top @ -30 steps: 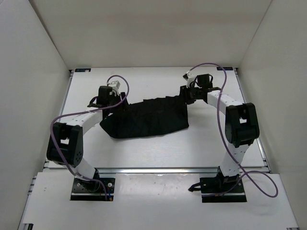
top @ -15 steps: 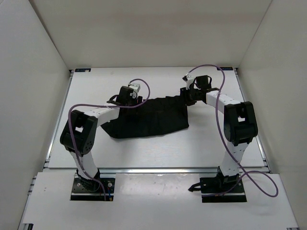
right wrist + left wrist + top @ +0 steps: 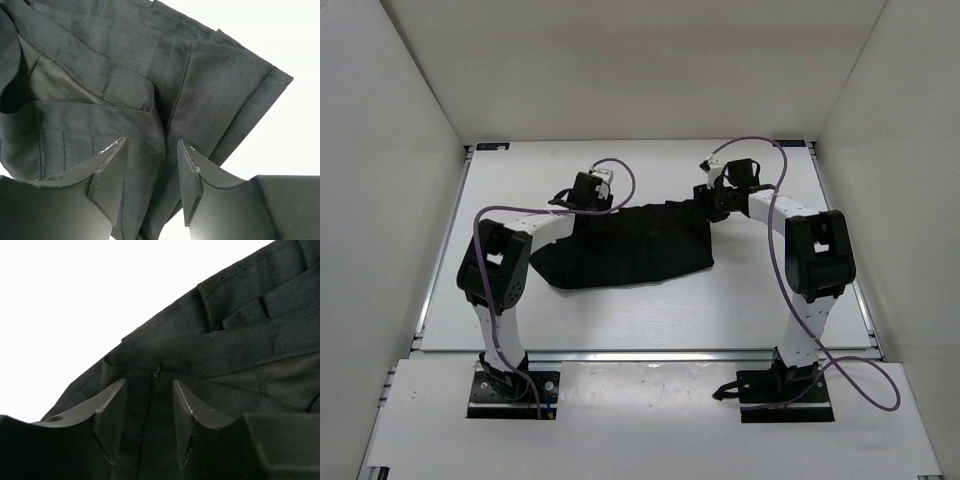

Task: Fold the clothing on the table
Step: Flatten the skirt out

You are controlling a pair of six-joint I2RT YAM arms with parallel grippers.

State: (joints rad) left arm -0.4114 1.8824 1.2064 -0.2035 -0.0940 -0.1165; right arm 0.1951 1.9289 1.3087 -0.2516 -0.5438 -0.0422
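Black clothing [image 3: 625,250] is spread across table [image 3: 520,300] centre | left gripper [image 3: 149,412] is placed at its 11 o'clock edge, jaws held apart astride it | right gripper [image 3: 150,172] at its 1 o'clock corner, jaws apart likewise

My left arm [image 3: 492,268] rises from its base, bends at the elbow and reaches forward and to the right. The left tool [image 3: 149,386] is pitched down, fingers parted. My right arm [image 3: 817,255] stands tall with its forearm angling forward-left. The right tool [image 3: 151,146] is also pitched down, fingers apart.
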